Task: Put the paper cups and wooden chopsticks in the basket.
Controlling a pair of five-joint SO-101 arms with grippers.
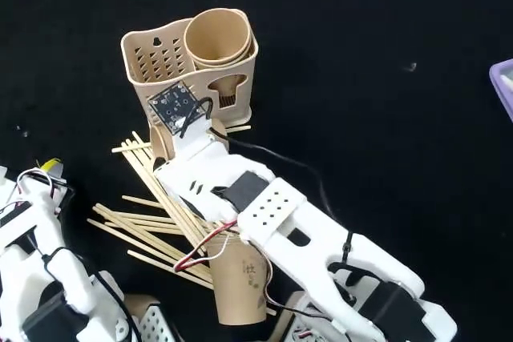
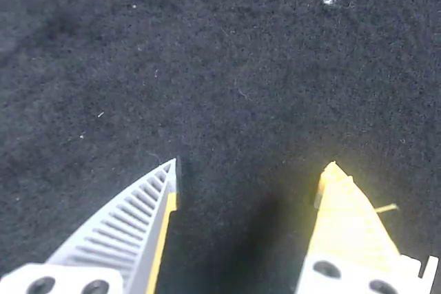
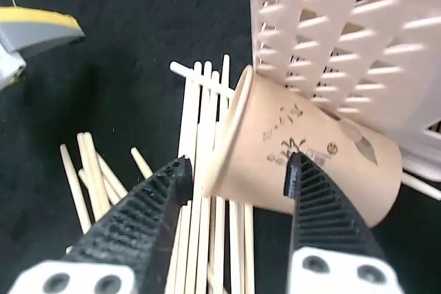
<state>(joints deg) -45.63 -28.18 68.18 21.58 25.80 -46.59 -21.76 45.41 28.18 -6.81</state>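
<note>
Black ridged fingers of the right claw stand spread wide, and the rim end of a paper cup lying on its side sits between them. One finger crosses in front of the cup's wall and the other is just beside its rim; whether either presses on it cannot be told. Just beyond the claw, on the far side of this cup, rises the slotted wall of the basket, with the cup's base close against its foot. From above, stacked cups already stand upright in one compartment of the basket, ahead of the claw. Wooden chopsticks lie loose under and beside the claw, several running beneath the cup's rim, and the rest fan out on the black cloth back along the right arm. A second cup lies on its side well behind the claw, partly under that arm, among the chopstick ends. The left claw is well apart from all this, its grey and yellow fingers parted over bare cloth with nothing between them.
</note>
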